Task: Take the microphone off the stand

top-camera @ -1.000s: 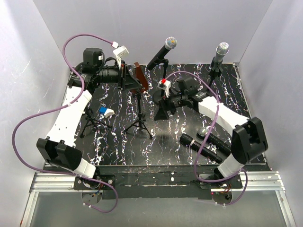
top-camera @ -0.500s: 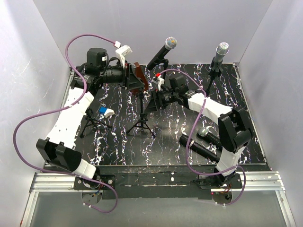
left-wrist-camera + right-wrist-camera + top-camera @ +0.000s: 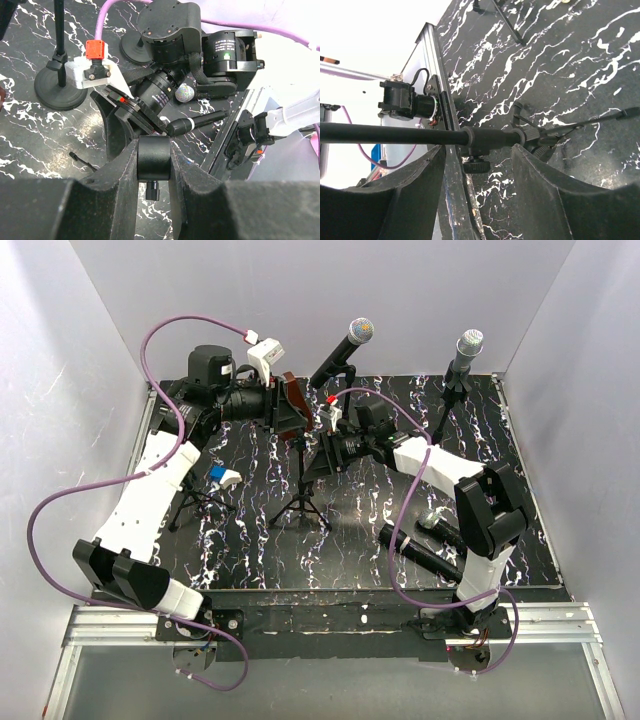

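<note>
Left pincer (image 3: 153, 150) clamped on a black cylinder, judged the microphone (image 3: 153, 162), atop mid-desk tripod stand (image 3: 300, 502), for withdrawal. Right pincer (image 3: 479, 150), jaws apart, straddles pole (image 3: 395, 134), evidently to turn its knob.

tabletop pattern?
Tabletop: black with white marble-like veins. Shows best in the top external view.

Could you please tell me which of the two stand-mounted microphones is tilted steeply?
The back-centre microphone: its black body slants steeply, head up to the right, while the back-right microphone stands nearly upright.
</note>
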{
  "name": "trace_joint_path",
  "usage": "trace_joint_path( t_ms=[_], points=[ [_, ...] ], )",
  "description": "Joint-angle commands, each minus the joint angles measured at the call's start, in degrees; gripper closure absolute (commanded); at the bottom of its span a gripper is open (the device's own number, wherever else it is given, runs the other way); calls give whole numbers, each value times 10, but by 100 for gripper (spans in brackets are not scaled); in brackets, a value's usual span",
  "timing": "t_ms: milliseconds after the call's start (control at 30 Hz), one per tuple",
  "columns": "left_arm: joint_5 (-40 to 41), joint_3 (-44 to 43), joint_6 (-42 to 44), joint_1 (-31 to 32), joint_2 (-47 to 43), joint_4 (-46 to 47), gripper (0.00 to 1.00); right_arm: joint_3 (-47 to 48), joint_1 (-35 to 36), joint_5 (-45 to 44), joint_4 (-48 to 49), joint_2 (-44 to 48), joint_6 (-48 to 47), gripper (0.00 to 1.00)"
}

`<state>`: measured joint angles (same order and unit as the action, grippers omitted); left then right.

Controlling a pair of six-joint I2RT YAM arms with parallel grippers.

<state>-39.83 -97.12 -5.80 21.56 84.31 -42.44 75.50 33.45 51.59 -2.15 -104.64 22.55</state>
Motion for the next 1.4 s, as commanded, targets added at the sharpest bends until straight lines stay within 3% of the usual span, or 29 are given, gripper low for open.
trace_joint_path(
  t_ms=[0, 133, 233, 533, 1000, 1033, 1100, 1133, 1200, 1300, 1367],
  points=[
    [25, 11, -9, 2, -15, -27, 100, 2, 3, 48, 47, 8, -3, 37],
    [33, 7, -7, 2, -13, -27, 100, 8, 4, 66, 46, -3, -6, 37],
    [37, 2, -3, 2, -8, -27, 100, 3, 4, 66, 38, -5, -24, 30],
    [41, -3, 10, 2, -6, -30, 100, -26, -8, 37, 10, 17, -66, 32],
    [44, -3, 13, 4, -11, -32, 100, -18, -8, 48, 14, 1, -77, 70],
    [44, -2, 12, 4, -10, -33, 100, -18, -8, 52, 14, 2, -81, 75],
    [45, -2, 11, 4, -10, -32, 100, -17, -3, 48, 12, 7, -92, 98],
    [48, -2, 10, 4, -11, -30, 100, -18, -1, 38, 8, 12, -102, 99],
    [54, -4, 4, 2, -10, -25, 100, -23, 6, -12, -9, 34, -154, 99],
    [46, -3, -16, -11, -11, -13, 100, -61, 35, -139, -22, 86, -323, 99],
    [32, 10, -32, -22, -15, 3, 100, -128, 71, -244, 54, 135, -455, 99]
  ],
)
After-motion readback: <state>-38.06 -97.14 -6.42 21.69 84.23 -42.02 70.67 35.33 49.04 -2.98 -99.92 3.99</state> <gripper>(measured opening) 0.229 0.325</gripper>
